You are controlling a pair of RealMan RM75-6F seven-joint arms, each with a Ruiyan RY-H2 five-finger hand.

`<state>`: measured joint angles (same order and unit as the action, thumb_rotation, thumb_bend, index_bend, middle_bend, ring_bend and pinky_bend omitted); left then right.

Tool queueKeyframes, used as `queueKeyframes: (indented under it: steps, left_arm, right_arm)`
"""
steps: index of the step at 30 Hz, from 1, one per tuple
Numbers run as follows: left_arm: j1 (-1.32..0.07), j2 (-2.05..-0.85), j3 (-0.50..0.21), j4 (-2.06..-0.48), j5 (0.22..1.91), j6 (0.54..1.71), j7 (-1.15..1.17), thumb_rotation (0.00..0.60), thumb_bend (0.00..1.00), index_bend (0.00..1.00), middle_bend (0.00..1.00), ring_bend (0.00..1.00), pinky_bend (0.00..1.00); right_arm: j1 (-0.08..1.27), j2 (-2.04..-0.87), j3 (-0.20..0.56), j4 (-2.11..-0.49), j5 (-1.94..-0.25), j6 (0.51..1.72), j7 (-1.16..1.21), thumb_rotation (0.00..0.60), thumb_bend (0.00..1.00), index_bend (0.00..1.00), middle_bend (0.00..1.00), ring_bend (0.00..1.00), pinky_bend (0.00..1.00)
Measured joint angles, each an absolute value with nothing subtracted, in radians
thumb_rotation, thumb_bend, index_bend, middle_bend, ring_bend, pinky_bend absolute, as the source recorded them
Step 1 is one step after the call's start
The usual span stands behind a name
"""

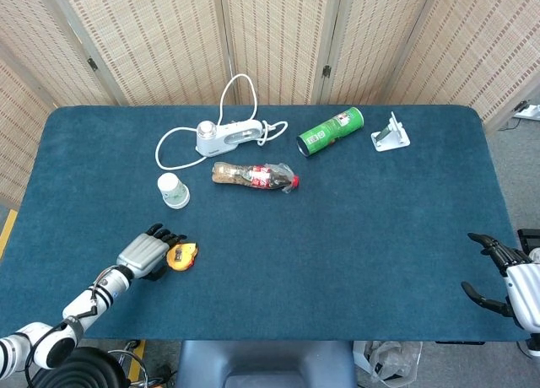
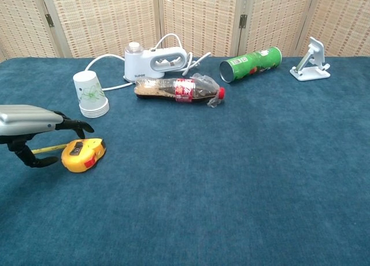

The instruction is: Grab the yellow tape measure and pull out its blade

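The yellow tape measure (image 1: pixel 180 256) (image 2: pixel 82 155) lies on the blue table near its front left edge. A short piece of yellow blade (image 2: pixel 50 148) sticks out of it to the left. My left hand (image 1: pixel 145 255) (image 2: pixel 34 124) is just left of the case, with its fingers (image 2: pixel 74 126) spread above it and the thumb (image 2: pixel 36 161) low beside the blade. No grip on the case shows. My right hand (image 1: pixel 504 277) hangs off the table's front right corner with fingers apart and nothing in it, and it appears only in the head view.
A white paper cup (image 1: pixel 175 191) (image 2: pixel 92 93) stands just behind the tape measure. Further back lie a white iron with its cord (image 1: pixel 224 135), a crushed cola bottle (image 1: pixel 254 176), a green can (image 1: pixel 330 131) and a white stand (image 1: pixel 390 133).
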<state>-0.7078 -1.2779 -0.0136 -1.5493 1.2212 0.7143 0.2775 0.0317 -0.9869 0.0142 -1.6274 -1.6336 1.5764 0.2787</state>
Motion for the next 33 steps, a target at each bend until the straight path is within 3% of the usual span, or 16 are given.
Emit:
queueKeyframes:
  steps: [3,19,28,33]
  left_arm:
    - [-0.708,-1.286,-0.015,-1.557,1.207,0.722,0.284,0.6,0.36,0.0,0.09,0.05,0.0]
    - [-0.727,-1.38,-0.019,-1.518,1.125,0.781,0.404,0.6,0.36,0.01,0.08,0.04,0.0]
    - [-0.736,-1.388,-0.023,-1.496,1.084,0.794,0.425,0.6,0.36,0.06,0.09,0.07,0.0]
    - [-0.735,-1.387,-0.014,-1.507,1.062,0.803,0.452,0.6,0.36,0.12,0.14,0.12,0.01]
  right_arm:
    - [0.031,-0.987,0.014,-1.626,-1.631,1.576,0.281,0.6,0.27,0.17,0.27,0.35,0.34]
    - [0.027,-0.99,0.013,-1.615,-1.625,1.576,0.288,0.6,0.27,0.17,0.27,0.35,0.34]
    - [0.024,-0.991,0.013,-1.614,-1.622,1.575,0.288,0.6,0.27,0.17,0.27,0.35,0.34]
    - [0.026,-0.993,0.013,-1.61,-1.621,1.572,0.291,0.6,0.27,0.17,0.27,0.35,0.34]
